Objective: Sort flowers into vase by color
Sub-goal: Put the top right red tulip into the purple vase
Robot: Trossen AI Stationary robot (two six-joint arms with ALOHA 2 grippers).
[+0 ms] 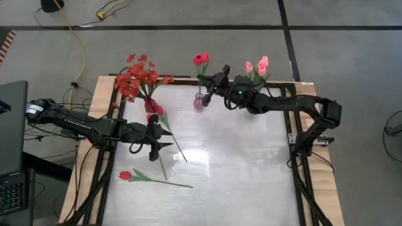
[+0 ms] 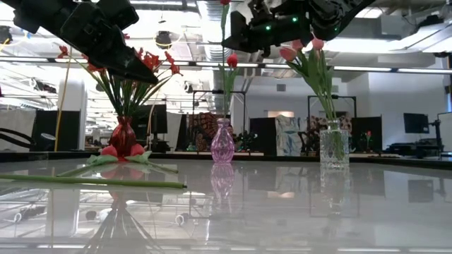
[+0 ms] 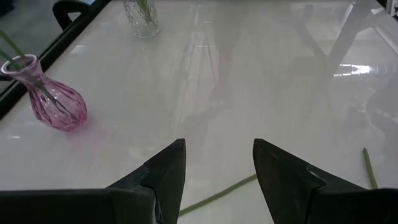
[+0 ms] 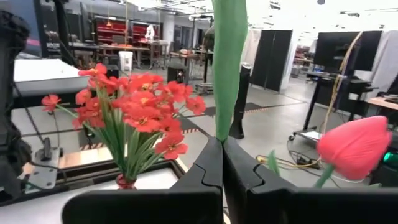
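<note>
A red tulip stands upright with its stem in the small pink vase at the table's far edge. My right gripper is shut on this stem above the vase. Pink tulips stand in a clear vase. The spray of red blossoms stands in a red vase. More red tulips lie flat on the table: one near the left edge, others beside the red vase. My left gripper hovers open over their stems. My right gripper pinches the red tulip's green stem between its two shut fingers, some way above the pink vase. The fingers come in level from the table's right side and lie across the stem. The stem stands upright, its lower end in the pink vase.
The three vases stand in a row along the far edge. The loose tulips and their long stems lie on the left half of the table. The middle and right part of the white tabletop are bare. A laptop sits off the left edge.
</note>
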